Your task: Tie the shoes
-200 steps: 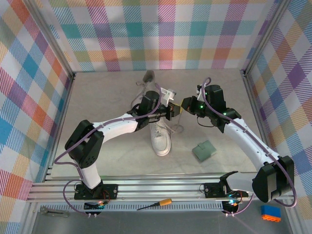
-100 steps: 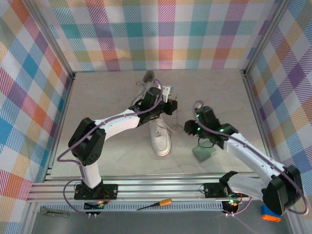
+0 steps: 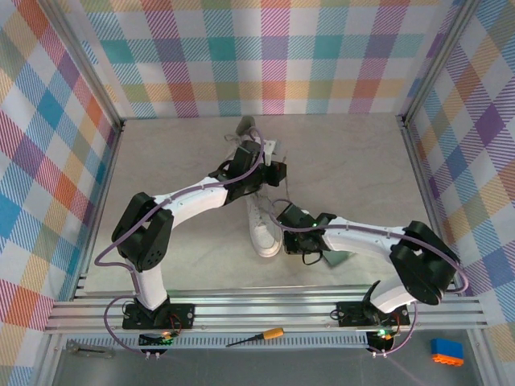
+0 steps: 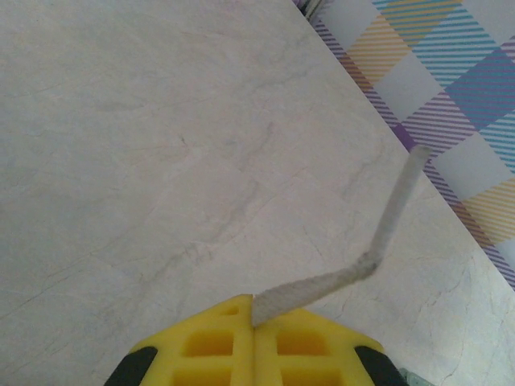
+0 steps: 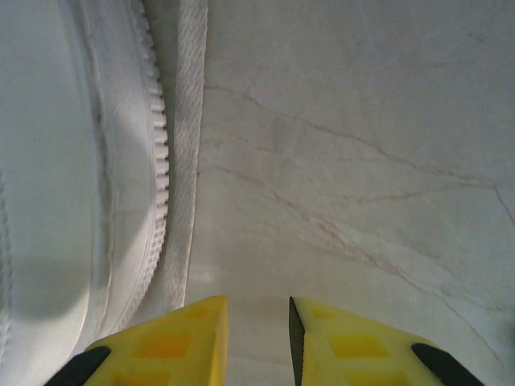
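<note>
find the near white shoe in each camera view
top: middle of the table, shoe with its toe pointing down the picture
left wrist: a white lace pinched in the left tool, bottom centre
right wrist: shoe side and sole along the left edge, left of the right tool
shared landmark: pale veined table

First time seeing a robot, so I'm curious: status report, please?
Left gripper shut on a lace. Right gripper open, low beside the shoe. Shoe not yet tied. Nothing in the way.
</note>
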